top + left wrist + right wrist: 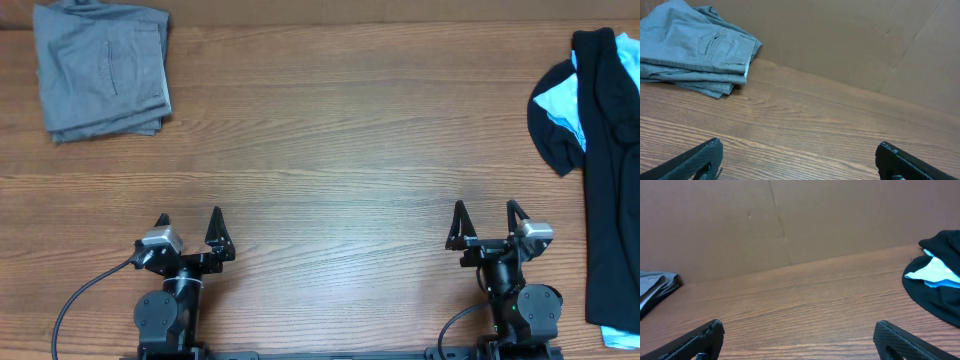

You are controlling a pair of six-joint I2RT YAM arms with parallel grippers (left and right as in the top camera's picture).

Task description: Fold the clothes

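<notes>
Two views show black shirt point(610, 190); left wrist, trousers point(690, 50).

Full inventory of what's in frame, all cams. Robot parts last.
grey trousers: 1, grey, folded, far left corner of the table
black shirt: 1, black, unfolded, along the right edge, partly out of frame
light blue T-shirt: 1, light blue, showing among the black shirt's folds
table: 1, brown wood grain, under everything
cardboard wall: 1, brown, behind the table's far edge
cables: 2, black, one by each arm base
left gripper: 1, black, near edge on the left, jaws open, empty
right gripper: 1, black, near edge on the right, jaws open, empty
</notes>
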